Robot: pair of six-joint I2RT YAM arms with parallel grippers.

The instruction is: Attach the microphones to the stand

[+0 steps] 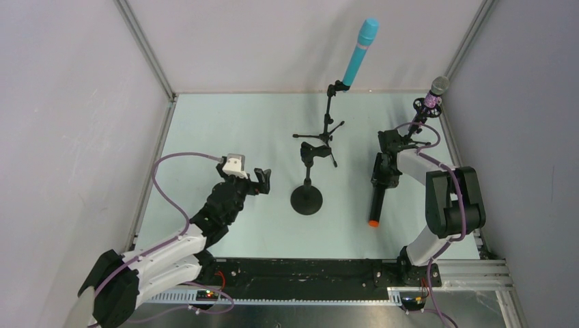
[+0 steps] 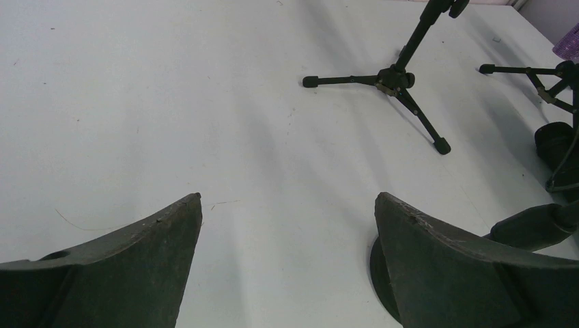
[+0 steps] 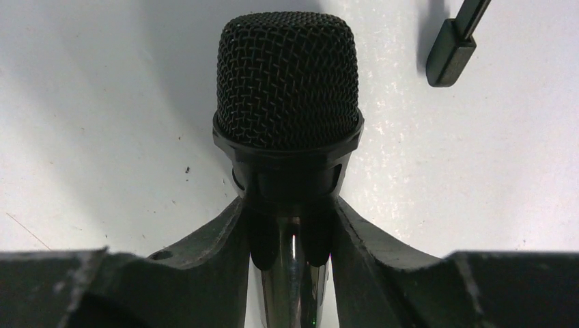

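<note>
1. Black with an orange tail, the last microphone (image 1: 376, 203) is lying flat on the pale table (image 1: 225, 123), just right of the round-base stand (image 1: 306, 199), whose clip (image 1: 311, 152) is sitting empty.
2. The right gripper (image 1: 377, 179) is pinching this microphone on the handle just below its mesh head, fingers pressed to both sides. The grip looks centred, which should be stopping any roll.
3. The left gripper (image 1: 263, 179) is hovering wide open and holding nothing, just left of that stand.
4. The turquoise microphone (image 1: 360, 51) is already sitting in the tripod stand (image 1: 326, 130). The purple glittery one (image 1: 431, 101) is perched up at the far right, apparently mounted too.
5. For a clean lift, I judge the squeeze should be firm before rising. The long handle is sticking out on the orange side and may droop.
6. Turning the orange end toward the clip and sliding in along its axis seems wisest. The free gripper could be steadying the base.
</note>
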